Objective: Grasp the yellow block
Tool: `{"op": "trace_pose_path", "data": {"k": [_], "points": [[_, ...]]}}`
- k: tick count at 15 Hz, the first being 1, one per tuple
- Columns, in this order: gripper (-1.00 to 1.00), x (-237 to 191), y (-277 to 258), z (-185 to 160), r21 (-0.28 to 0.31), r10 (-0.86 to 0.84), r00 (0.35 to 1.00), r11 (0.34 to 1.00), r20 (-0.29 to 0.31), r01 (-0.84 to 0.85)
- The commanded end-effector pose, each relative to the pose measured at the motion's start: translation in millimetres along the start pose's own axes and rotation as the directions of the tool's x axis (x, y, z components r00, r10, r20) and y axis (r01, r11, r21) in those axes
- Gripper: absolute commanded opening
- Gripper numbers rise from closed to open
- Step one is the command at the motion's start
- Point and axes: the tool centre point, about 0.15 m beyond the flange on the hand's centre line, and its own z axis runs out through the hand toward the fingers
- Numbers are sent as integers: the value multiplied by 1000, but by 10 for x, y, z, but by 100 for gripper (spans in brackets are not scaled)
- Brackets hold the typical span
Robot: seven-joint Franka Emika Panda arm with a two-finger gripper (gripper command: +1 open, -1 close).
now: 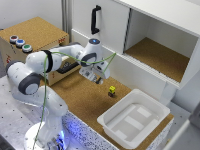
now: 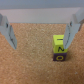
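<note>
The yellow block (image 1: 112, 90) is a tiny yellow-green cube with dark markings, sitting on a dark block on the cork surface (image 1: 85, 97) between my arm and the white tray (image 1: 134, 118). My gripper (image 1: 98, 79) hovers just to the exterior view's left of it and above it, apart from it. In the wrist view the block (image 2: 59, 48) lies near one finger (image 2: 73, 31), and the other finger (image 2: 9, 31) stands far from it. The jaws stand wide apart and hold nothing.
A white cabinet (image 1: 150, 40) with a black handle (image 1: 95, 20) and an open cork-lined shelf stands behind. A cork box (image 1: 32, 35) carries three coloured buttons (image 1: 20, 43) at the exterior view's left. The tray sits near the table's front corner.
</note>
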Motion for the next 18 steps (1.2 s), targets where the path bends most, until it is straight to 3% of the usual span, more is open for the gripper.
{"op": "trace_pose_path", "data": {"k": [1,2,7,10,13,15,16,18], "points": [[100,402,460,312,16,-69,994,998,88,68],[100,414,502,364,43,-71,993,997,98,67],[100,445,573,623,40,-62,988,998,140,57],[100,461,625,743,67,-59,987,997,146,49],[100,493,579,857,32,-68,985,997,157,64],[100,512,538,892,43,-66,986,997,152,61],[-100,522,522,919,35,-57,987,998,148,52],[-100,522,483,1008,52,-58,985,997,161,50]]}}
